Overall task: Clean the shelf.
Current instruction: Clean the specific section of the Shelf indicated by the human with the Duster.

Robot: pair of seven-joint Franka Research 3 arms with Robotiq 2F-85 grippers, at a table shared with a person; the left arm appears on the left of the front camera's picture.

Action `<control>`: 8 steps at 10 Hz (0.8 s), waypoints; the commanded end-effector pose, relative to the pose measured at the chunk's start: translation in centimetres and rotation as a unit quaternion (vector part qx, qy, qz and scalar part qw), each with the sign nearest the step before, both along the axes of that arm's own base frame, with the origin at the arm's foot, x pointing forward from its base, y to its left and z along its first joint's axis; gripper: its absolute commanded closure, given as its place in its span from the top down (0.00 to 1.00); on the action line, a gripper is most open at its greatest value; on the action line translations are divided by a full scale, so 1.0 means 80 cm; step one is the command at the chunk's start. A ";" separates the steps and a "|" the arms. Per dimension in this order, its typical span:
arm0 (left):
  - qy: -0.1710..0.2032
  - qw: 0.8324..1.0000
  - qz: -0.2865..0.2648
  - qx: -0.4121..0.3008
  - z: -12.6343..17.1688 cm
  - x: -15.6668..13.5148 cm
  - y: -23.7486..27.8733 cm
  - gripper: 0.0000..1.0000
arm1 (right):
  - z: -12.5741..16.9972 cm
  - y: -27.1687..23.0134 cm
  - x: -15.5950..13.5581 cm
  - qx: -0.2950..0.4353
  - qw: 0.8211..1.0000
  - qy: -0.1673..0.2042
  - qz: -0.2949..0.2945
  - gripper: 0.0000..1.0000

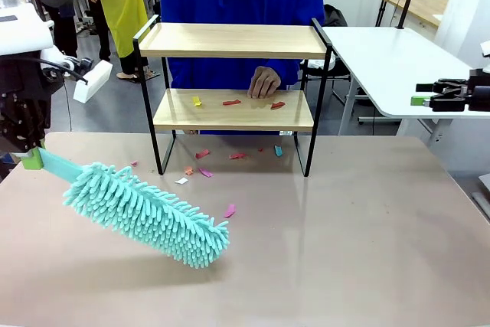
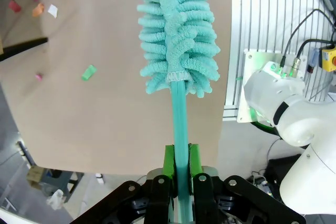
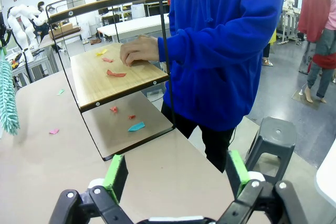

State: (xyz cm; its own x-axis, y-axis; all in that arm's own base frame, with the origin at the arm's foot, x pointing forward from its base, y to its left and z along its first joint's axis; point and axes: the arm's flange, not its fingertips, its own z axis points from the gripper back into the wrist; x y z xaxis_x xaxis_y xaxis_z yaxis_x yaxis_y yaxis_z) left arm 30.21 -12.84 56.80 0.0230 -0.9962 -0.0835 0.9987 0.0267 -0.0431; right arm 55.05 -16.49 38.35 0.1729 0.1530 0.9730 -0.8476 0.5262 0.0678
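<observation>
Left gripper (image 2: pixel 181 153) tight around flat handle of fluffy teal duster (image 2: pixel 178 35); right gripper (image 3: pixel 177 172) wide apart, empty.

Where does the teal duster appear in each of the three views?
Front view: teal duster, lower left, over the table.
Left wrist view: duster top centre, handle in the left pincer.
Right wrist view: duster at left edge.
Shared landmark: paper scraps on the table.
</observation>
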 end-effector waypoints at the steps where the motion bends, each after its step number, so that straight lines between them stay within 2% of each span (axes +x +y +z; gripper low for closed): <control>1: 0.004 1.000 -0.005 -0.007 0.003 -0.003 0.001 0.13 | 0.003 0.002 0.001 0.000 1.000 -0.003 0.001 1.00; 7: 0.000 1.000 0.000 0.000 0.000 0.000 0.000 0.13 | 0.003 0.002 0.001 0.000 1.000 -0.003 0.001 1.00; 8: -0.014 0.997 0.044 -0.056 0.008 0.000 -0.021 0.13 | 0.003 0.002 0.001 0.000 1.000 -0.003 0.001 1.00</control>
